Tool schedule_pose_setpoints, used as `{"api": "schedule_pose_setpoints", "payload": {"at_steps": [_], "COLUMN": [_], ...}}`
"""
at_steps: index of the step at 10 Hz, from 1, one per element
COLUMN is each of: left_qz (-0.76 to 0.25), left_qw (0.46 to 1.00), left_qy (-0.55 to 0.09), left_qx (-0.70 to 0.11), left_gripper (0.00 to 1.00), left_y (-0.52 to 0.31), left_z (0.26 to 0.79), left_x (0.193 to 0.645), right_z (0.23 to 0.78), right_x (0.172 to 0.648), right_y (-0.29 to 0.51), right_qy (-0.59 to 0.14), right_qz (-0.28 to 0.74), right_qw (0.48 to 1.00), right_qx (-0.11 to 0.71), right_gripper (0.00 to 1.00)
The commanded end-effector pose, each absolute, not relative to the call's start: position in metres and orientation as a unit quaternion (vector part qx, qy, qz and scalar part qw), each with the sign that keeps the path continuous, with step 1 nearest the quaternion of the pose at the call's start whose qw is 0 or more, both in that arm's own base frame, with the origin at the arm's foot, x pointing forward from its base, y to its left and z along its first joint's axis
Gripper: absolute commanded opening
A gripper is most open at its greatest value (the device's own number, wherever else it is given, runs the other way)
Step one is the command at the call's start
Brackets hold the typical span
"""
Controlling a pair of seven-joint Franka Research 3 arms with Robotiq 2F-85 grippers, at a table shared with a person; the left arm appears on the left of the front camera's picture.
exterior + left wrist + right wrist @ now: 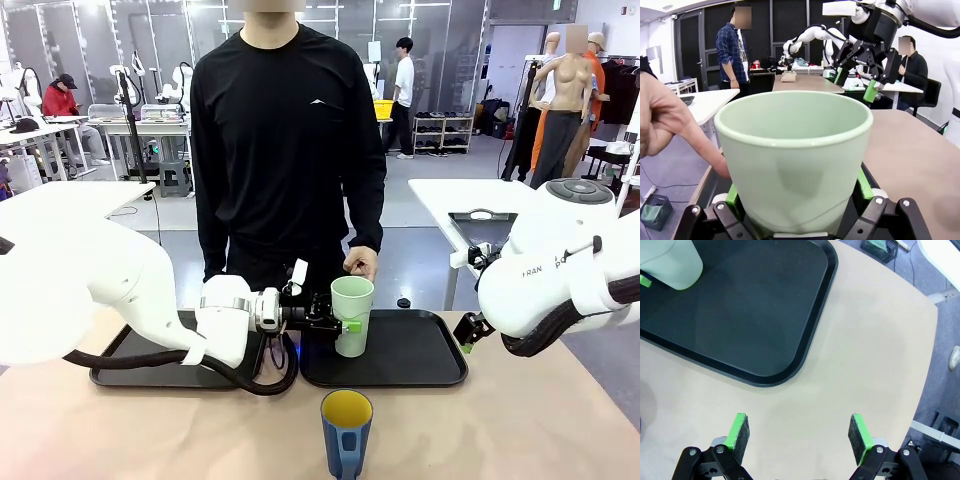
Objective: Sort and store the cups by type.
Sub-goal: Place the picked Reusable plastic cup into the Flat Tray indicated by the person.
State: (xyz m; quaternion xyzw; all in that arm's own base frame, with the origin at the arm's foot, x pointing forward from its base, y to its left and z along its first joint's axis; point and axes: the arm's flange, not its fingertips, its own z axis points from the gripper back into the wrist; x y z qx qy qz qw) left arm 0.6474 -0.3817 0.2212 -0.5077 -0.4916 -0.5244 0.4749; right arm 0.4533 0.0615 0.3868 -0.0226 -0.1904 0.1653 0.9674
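So the left fingers (pixel 864 183) are open round the mint cup (pixel 352 310), sitting on or just above the right tray (pixel 425 352), can't tell which. The blue cup (pixel 347 432) stands on the table out front. The right fingers (pixel 741 437) hang wide apart, empty. Next up, probably: back away cleanly, then fetch the blue one.

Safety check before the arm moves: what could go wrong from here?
1. The person's finger touches the mint cup that the left gripper surrounds; moving it could bump the finger.
2. The open fingers sit low around the cup, so it might tilt.
3. The blue cup stands just in front of the left arm; a swing could topple it.
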Motion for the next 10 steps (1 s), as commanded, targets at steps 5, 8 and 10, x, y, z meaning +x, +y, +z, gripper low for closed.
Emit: {"api": "schedule_pose_setpoints", "payload": {"at_steps": [5, 8, 10], "left_qz": [-0.520, -0.520, -0.515], "left_qw": [0.477, 0.485, 0.493], "left_qy": [-0.482, -0.494, -0.496], "left_qx": [-0.519, -0.501, -0.496], "left_gripper": [1.00, 1.00, 1.00], "left_y": [-0.370, -0.354, -0.340], "left_z": [0.225, 0.231, 0.234], "left_x": [0.649, 0.647, 0.640], "right_z": [0.387, 0.387, 0.387], "right_x": [0.454, 0.454, 0.454], "right_y": [0.060, 0.060, 0.060], "right_qy": [-0.190, -0.190, -0.190], "right_qz": [0.164, 0.164, 0.164], "right_qw": [0.968, 0.968, 0.968], "right_qx": [-0.023, -0.023, -0.023], "right_gripper": [1.00, 1.00, 1.00]}}
